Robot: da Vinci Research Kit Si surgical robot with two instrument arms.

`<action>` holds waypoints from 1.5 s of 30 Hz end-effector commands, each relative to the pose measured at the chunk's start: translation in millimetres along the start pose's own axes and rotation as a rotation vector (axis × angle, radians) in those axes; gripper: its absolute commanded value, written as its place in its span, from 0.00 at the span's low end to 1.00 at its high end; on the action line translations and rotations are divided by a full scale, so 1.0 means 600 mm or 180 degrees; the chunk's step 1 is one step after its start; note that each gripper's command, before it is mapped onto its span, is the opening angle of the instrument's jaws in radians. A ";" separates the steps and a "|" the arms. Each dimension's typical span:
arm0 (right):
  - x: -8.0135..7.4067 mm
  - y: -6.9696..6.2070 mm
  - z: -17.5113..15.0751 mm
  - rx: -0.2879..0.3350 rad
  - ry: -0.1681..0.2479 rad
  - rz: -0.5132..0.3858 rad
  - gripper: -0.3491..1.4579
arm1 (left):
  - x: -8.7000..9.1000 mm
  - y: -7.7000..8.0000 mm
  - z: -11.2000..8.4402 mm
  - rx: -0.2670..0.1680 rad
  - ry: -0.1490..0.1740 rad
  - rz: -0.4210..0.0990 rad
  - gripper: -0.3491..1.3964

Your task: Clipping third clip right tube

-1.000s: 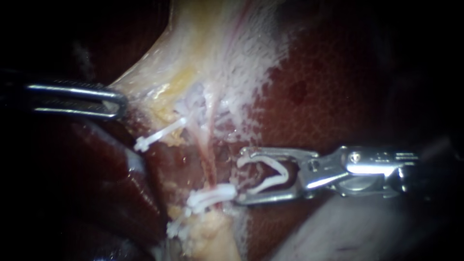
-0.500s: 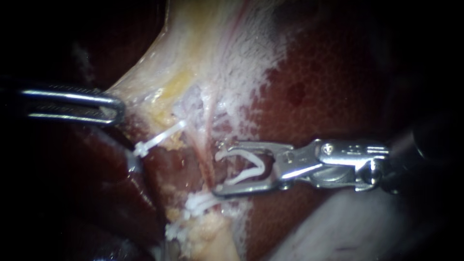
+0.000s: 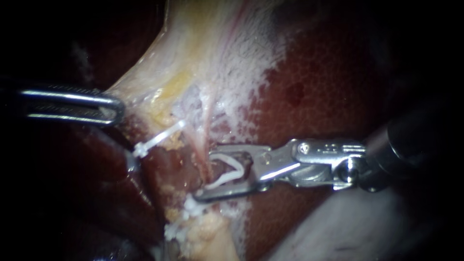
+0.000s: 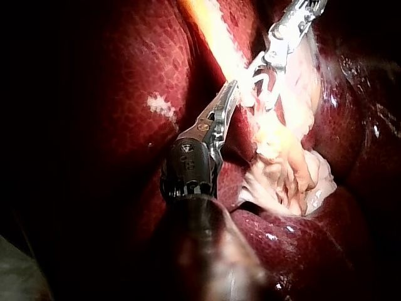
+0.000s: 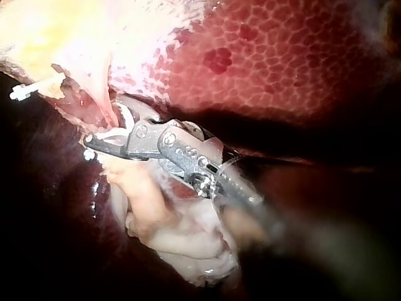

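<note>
Endoscope view is showing a white clip (image 3: pixel 227 173) sitting open between the jaws of the right instrument (image 3: pixel 203 175). The jaws are standing apart, each one touching a leg of the clip and holding it. They are reaching around a thin pink tube (image 3: pixel 207 140), which is running down between their tips, so the clip is lying just beside the tube, on its right side. I cannot tell whether the clip's legs are touching the tube.

Just below the lower jaw, a closed clip (image 3: pixel 193 209) is crossing the same strand, and another clip (image 3: pixel 173 231) is lying a little lower, near yellowish fat. A third closed clip (image 3: pixel 157 138) is sticking out to the upper left, apart from the jaws.

Pale tissue (image 3: pixel 203 58) is fanning upward from the tube. The left instrument (image 3: pixel 116 107) is gripping its left edge with narrow jaws, well apart from the clip. Dark red liver (image 3: pixel 314 96) is lying behind everything.
</note>
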 end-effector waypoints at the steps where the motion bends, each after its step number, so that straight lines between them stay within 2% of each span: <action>1: 0.0001 0.0000 0.0000 -0.0006 0.0001 0.0004 0.46 | 0.0001 0.0000 0.0001 -0.0003 0.0002 -0.0003 0.00; 15: 0.0010 0.0004 0.0000 -0.0048 0.0012 0.0015 0.40 | 0.0000 0.0000 0.0003 -0.0005 0.0002 -0.0003 0.00; 18: 0.0011 0.0004 -0.0002 -0.0049 0.0014 0.0074 0.35 | 0.0000 0.0000 0.0003 -0.0006 0.0001 -0.0003 0.00; 22: 0.0010 0.0003 -0.0008 -0.0053 0.0018 0.0205 0.19 | 0.0000 0.0000 0.0004 -0.0006 0.0001 -0.0003 0.00; 25: 0.0012 0.0002 -0.0013 -0.0050 0.0020 0.0246 0.10 | 0.0000 0.0000 0.0004 -0.0006 0.0001 -0.0003 0.00; 29: 0.0011 0.0002 -0.0017 -0.0047 0.0020 0.0282 0.05 | 0.0000 0.0000 0.0004 -0.0006 0.0001 -0.0003 0.00; 45: 0.0006 0.0002 -0.0017 -0.0046 0.0019 0.0315 0.04 | 0.0000 0.0001 0.0005 -0.0005 0.0001 -0.0003 0.00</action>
